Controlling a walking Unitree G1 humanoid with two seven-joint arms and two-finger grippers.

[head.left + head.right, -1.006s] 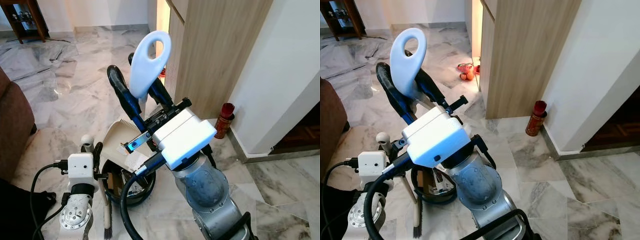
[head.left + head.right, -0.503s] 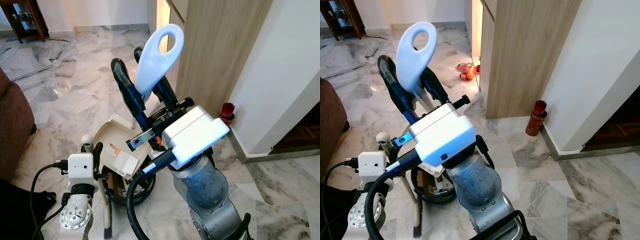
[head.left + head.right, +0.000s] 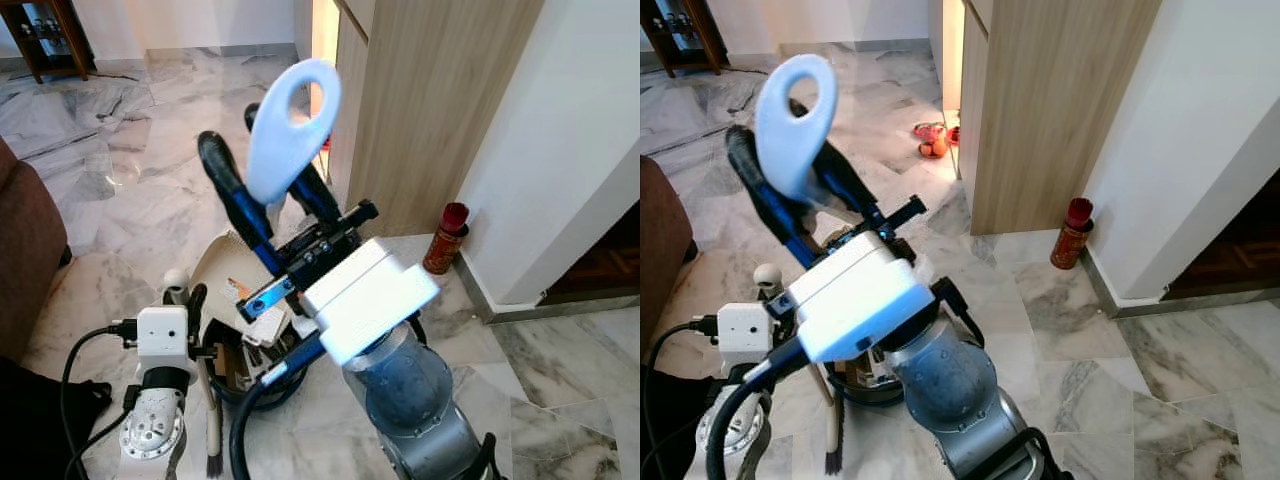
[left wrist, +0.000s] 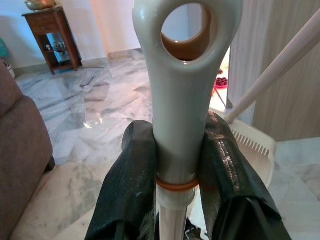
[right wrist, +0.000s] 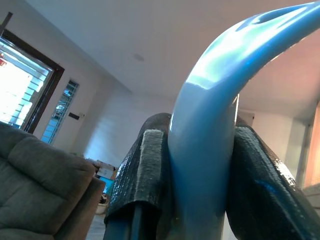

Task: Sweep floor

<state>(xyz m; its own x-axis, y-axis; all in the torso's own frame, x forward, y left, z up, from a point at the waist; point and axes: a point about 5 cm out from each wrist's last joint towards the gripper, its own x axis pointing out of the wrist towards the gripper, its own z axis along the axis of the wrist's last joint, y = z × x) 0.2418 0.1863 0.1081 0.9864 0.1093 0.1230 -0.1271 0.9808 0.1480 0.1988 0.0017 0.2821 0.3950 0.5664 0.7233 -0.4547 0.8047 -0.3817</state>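
Note:
My right gripper (image 3: 271, 196) is shut on the light blue loop handle (image 3: 289, 128) of a dustpan, held high in front of me; the right wrist view shows the handle (image 5: 215, 135) pinched between both fingers. The cream dustpan (image 3: 226, 268) hangs tilted over a black bin (image 3: 247, 382) that holds paper scraps. Lower left, my left gripper (image 4: 176, 165) is shut on the pale broom handle (image 4: 180, 105), just under its loop. The broom's stick and dark bristles (image 3: 213, 460) reach the marble floor beside the bin.
A wooden cabinet (image 3: 430, 100) and a white wall corner stand to the right, with a red can (image 3: 444, 238) at their foot. A brown sofa (image 3: 25, 250) is on the left. Small red items (image 3: 933, 143) lie by the cabinet. Open marble floor stretches ahead.
My right arm moved the blue handle slightly up and right, then back to the left and lower, shifting the dustpan over the bin. The left arm and broom have stayed put.

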